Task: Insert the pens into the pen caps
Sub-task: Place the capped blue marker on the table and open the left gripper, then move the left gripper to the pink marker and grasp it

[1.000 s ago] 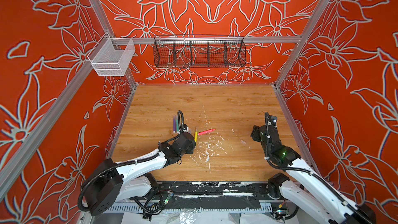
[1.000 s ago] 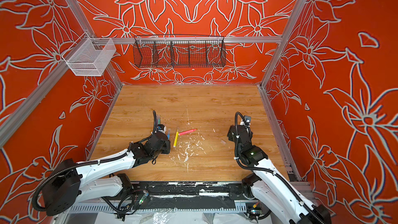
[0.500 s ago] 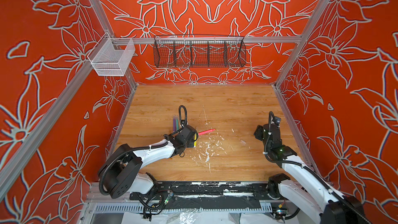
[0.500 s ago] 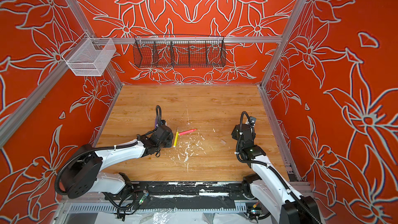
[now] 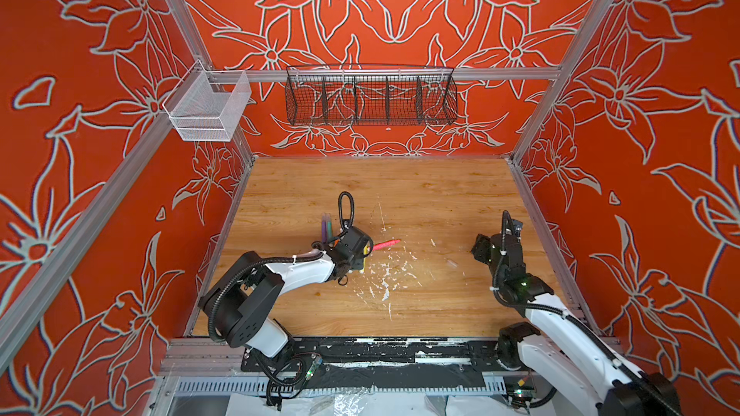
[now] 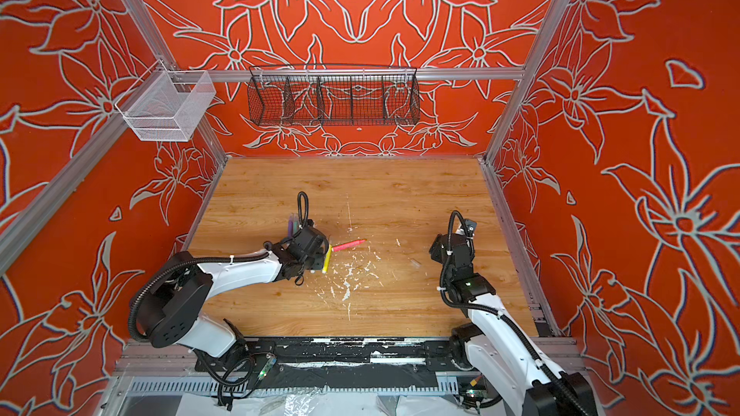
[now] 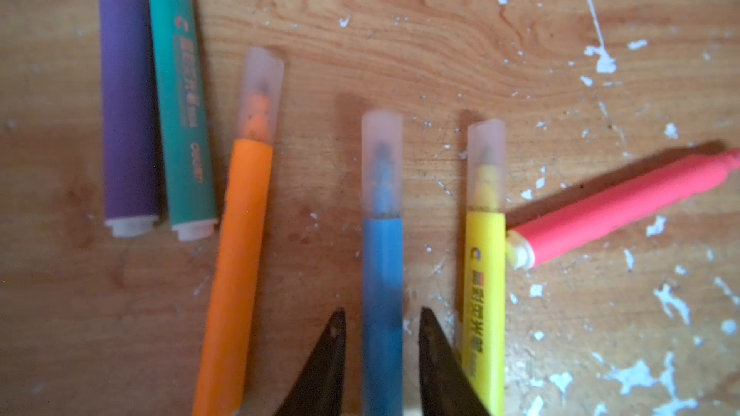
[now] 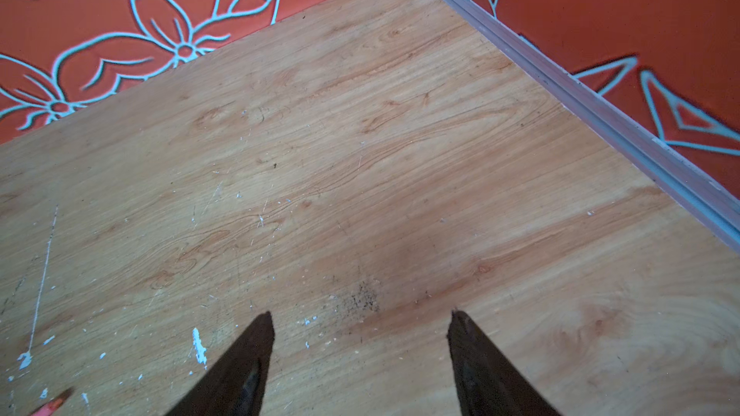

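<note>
Lengthwise, the capped blue pen [image 7: 382, 258] points away from the left pincer [image 7: 381, 314], whose slightly parted jaws straddle it; the right pincer [image 8: 360, 316] gapes wide over the paint-flecked wooden worktop [image 8: 360, 154].

Robot lab cell: aluminium frame [image 5: 500, 74], floral orange walls [image 5: 660, 162], wooden tabletop [image 5: 420, 194].

Both arms [image 5: 560, 318] have white shells [image 5: 300, 272], black joints [image 5: 244, 314] and looping cables [image 5: 340, 206]; left gripper [image 7: 380, 314] and right gripper [image 8: 360, 314] taper to dark points.

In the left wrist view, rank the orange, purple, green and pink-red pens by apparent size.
1. orange pen, longest showing.
2. purple pen and green pen: about alike, both cropped by the frame.
3. pink-red pen, shortest, reaching the frame edge.
</note>
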Controlling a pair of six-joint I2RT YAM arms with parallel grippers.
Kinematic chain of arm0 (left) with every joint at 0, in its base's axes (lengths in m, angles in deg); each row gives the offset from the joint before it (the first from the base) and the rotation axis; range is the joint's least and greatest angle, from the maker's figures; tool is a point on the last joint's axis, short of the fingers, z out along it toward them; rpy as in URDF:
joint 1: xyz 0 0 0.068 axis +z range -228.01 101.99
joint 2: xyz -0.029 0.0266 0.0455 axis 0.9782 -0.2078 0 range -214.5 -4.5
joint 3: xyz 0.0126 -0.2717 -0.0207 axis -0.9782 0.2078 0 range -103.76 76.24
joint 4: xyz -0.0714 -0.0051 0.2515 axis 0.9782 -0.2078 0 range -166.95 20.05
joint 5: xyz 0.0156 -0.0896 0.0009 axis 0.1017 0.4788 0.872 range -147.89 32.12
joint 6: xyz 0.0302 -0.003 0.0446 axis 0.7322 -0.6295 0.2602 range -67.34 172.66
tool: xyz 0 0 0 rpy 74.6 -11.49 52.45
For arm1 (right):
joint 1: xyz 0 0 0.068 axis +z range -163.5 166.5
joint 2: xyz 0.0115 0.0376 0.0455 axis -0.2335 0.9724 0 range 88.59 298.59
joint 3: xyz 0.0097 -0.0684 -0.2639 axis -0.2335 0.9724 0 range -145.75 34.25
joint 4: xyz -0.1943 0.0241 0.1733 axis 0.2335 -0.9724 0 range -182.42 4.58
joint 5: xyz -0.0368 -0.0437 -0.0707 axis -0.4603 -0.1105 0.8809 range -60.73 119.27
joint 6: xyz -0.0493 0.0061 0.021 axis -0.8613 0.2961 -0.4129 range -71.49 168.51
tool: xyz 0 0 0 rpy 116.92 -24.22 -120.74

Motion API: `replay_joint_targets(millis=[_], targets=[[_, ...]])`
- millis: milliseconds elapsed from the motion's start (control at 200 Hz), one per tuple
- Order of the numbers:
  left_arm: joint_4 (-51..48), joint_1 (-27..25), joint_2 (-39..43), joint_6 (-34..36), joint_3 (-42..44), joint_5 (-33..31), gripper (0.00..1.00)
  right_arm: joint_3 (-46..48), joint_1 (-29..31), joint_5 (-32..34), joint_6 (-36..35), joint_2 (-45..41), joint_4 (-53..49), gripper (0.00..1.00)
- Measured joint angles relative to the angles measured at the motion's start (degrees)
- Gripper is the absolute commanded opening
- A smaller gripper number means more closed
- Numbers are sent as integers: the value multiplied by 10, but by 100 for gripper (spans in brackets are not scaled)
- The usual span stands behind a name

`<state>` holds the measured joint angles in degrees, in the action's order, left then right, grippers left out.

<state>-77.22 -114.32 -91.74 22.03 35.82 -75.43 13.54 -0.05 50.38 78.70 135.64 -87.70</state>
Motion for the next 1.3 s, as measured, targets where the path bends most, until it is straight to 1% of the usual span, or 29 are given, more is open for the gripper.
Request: replay_joint_targets(millis=[95, 245, 305, 390, 465, 525, 625, 756, 876, 1011, 1136, 1301], targets=[[-14, 0, 19, 5, -3, -3, 47, 0, 0, -2, 0, 7, 0, 71], [-40, 0, 73, 25, -20, -8, 48, 0, 0, -5, 0, 9, 0, 71], [-41, 0, 98, 40, -26, -5, 51, 0, 0, -6, 0, 9, 0, 71], [-36, 0, 131, 66, -34, 9, 61, 0, 0, -7, 0, 9, 0, 71], [-23, 0, 147, 96, -42, 33, 62, 0, 0, -7, 0, 9, 0, 71], [-17, 0, 145, 116, -55, 53, 63, 0, 0, -7, 0, 9, 0, 71], [-11, 0, 110, 145, -94, 85, 63, 0, 0, -7, 0, 8, 0, 71], [-11, 0, 28, 170, -156, 119, 63, 0, 0, -8, 0, 7, 0, 71], [-16, 0, -40, 178, -188, 134, 64, 0, 0, -10, 0, 2, 0, 70], [-47, -1, -106, 180, -215, 141, 64, 0, 0, -10, 0, -8, 0, 70], [-72, -2, -143, 183, -228, 143, 64, 3, 0, -10, 0, -14, 0, 70], [-98, -9, -170, 189, -231, 143, 64, 6, 0, -11, 0, -15, 0, 70]])
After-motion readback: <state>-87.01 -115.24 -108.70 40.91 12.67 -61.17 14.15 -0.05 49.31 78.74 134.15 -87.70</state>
